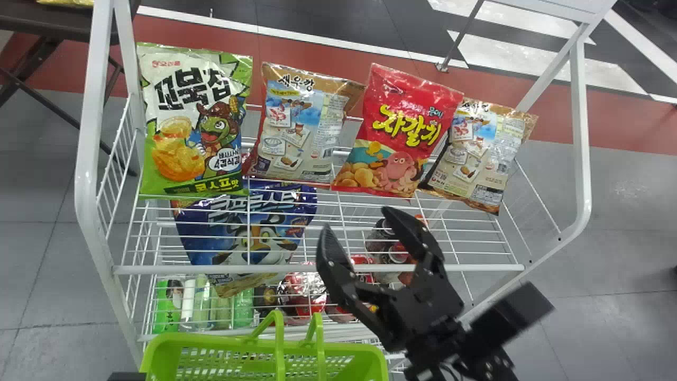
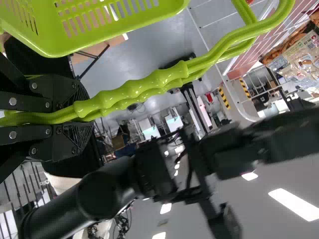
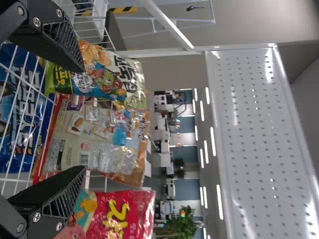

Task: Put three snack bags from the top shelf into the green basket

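Observation:
Four snack bags stand in a row on the top wire shelf: a green-white one [image 1: 193, 121], a tan one [image 1: 304, 127], a red one [image 1: 399, 132] and another tan one [image 1: 478, 153]. My right gripper [image 1: 357, 235] is open in front of the shelf, below the red bag. In the right wrist view the right gripper [image 3: 82, 119] has its fingers spread, with the tan bag [image 3: 97, 142] beyond the gap. The green basket [image 1: 264, 365] is at the bottom of the head view. My left gripper [image 2: 82, 117] is shut on the basket's handles [image 2: 144, 88].
A blue bag [image 1: 254, 227] and cans and bottles [image 1: 301, 291] stand on lower levels. The shelf's white front rail [image 1: 222, 269] runs between the basket and the bags, with white posts [image 1: 90, 159] at the sides.

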`<state>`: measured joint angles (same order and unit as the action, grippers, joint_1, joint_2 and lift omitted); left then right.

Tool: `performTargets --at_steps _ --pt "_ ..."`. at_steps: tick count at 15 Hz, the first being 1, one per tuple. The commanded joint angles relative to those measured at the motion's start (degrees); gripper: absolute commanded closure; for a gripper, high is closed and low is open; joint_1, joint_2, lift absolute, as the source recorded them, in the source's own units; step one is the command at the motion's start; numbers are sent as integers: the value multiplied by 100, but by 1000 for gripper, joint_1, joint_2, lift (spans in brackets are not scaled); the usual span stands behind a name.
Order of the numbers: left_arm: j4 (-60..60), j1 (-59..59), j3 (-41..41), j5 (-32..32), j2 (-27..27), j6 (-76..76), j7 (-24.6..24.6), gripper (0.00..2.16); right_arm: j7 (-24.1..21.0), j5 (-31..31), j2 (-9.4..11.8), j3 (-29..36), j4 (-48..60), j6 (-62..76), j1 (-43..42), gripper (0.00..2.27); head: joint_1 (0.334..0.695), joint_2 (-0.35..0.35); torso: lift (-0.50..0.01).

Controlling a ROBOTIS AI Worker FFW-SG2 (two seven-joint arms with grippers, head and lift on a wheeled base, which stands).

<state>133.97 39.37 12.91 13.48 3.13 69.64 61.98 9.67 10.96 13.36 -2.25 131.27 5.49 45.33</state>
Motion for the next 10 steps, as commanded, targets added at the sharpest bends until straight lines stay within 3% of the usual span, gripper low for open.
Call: performTargets --at_steps 1,10 --pt "15 -79 115 -100 30 64 -28 1693 -9 11 -61 -196 -163 -492 -631 127 695 -350 -47" --pt "6 -123 230 -302 -23 257 -125 1693 27 178 -61 -1251 -1842 -1248 -3039 127 695 -350 -47"
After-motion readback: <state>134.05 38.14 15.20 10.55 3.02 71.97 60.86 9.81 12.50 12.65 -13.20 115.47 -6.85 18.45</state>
